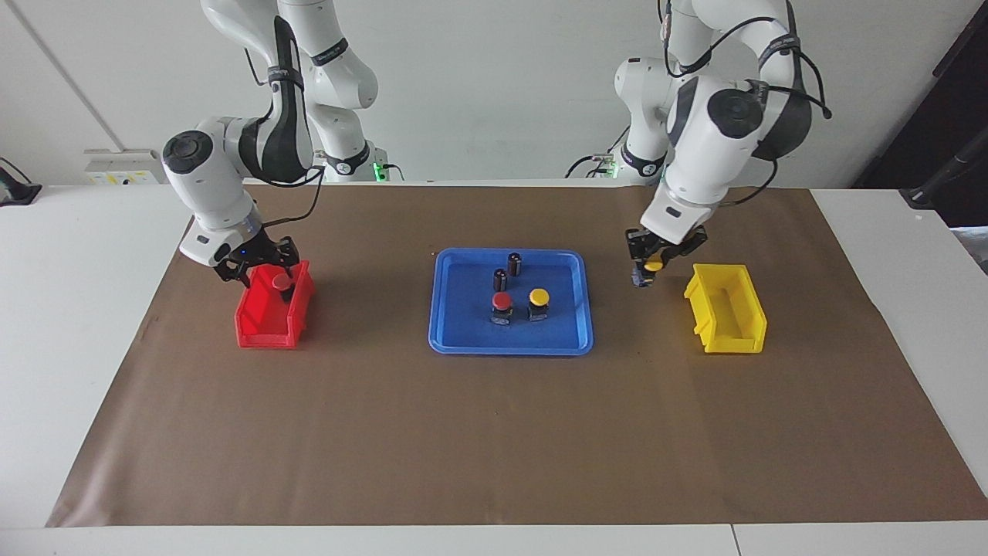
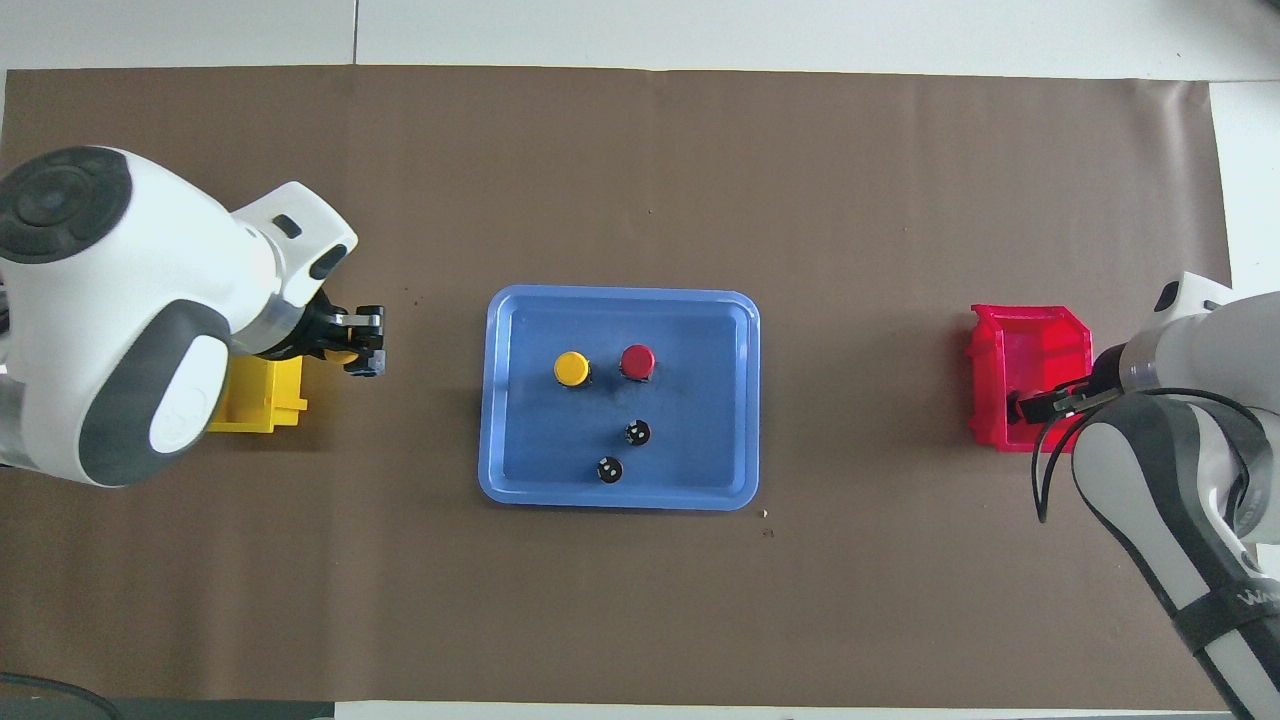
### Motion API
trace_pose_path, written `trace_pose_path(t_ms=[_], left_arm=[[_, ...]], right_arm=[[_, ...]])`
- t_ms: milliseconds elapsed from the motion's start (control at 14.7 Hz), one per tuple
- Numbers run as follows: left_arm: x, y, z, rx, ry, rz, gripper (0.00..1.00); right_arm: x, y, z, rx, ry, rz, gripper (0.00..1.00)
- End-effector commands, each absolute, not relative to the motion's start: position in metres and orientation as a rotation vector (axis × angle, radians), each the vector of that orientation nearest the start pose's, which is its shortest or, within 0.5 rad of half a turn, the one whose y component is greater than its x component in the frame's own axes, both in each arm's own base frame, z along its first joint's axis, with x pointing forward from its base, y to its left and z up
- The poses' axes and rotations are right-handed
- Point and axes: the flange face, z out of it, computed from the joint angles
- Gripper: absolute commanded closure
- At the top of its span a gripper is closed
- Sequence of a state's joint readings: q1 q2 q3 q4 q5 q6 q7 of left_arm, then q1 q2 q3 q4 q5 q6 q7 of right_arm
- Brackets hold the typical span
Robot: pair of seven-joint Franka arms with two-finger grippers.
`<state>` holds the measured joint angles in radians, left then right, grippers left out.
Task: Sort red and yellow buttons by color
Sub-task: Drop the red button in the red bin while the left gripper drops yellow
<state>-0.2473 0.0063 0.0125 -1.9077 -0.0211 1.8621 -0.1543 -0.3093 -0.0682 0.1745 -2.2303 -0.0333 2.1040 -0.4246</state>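
The left gripper [image 1: 647,270] clamps a yellow button [image 1: 654,266] just short of the yellow bin [image 1: 728,318]; the right gripper [image 1: 266,270] has just let go of a red button [image 1: 281,283] over the red bin [image 1: 262,328].

Two dark capless cylinders [image 1: 507,272] stand in the blue tray [image 1: 463,344] on brown paper [image 1: 494,432].

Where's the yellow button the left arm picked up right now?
It is in the left gripper, raised between the blue tray and the yellow bin, not yet over the bin.
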Motion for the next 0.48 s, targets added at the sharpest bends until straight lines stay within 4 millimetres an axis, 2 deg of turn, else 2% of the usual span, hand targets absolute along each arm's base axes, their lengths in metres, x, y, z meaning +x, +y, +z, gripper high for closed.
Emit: trace_pose_path(t_ms=[0, 68, 136, 204, 408], left_arm=[[0.551, -0.060, 0.487, -3.140, 0.203, 0.099, 0.99], [0.553, -0.043, 0.486, -3.141, 0.222, 0.085, 0.99], [0.552, -0.034, 0.483, -3.143, 0.210, 0.077, 0.99], [0.551, -0.029, 0.478, -3.144, 0.193, 0.058, 0.98], [0.535, -0.009, 0.446, -3.147, 0.149, 0.045, 0.99]], right_arm=[[0.531, -0.049, 0.455, -3.092, -0.541, 0.106, 0.00], [0.543, -0.021, 0.475, -3.085, -0.517, 0.085, 0.00], [0.556, 0.007, 0.486, -3.080, -0.432, 0.085, 0.00], [0.564, 0.046, 0.494, -3.088, -0.363, 0.064, 0.00], [0.569, 0.195, 0.503, -3.078, -0.130, -0.072, 0.00]])
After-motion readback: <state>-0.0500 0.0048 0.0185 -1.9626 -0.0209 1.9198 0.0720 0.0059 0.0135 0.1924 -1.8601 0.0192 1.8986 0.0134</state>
